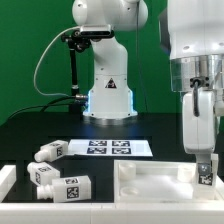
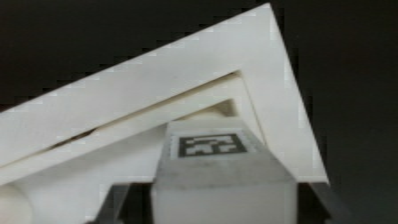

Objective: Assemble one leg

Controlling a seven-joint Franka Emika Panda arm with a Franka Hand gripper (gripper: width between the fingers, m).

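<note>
My gripper hangs at the exterior view's right, shut on a white leg that points down, its tag facing the camera. The leg's lower end is over the right part of the wide flat white panel with raised rims; I cannot tell if it touches. In the wrist view the leg fills the gap between the dark fingers, its tag on top, and below it lies a corner of the panel. Three more legs lie at the left: one further back, two nearer.
The marker board lies flat on the black table in front of the robot base. A white block stands at the exterior view's left edge. A cable loops left of the base. A green wall stands behind.
</note>
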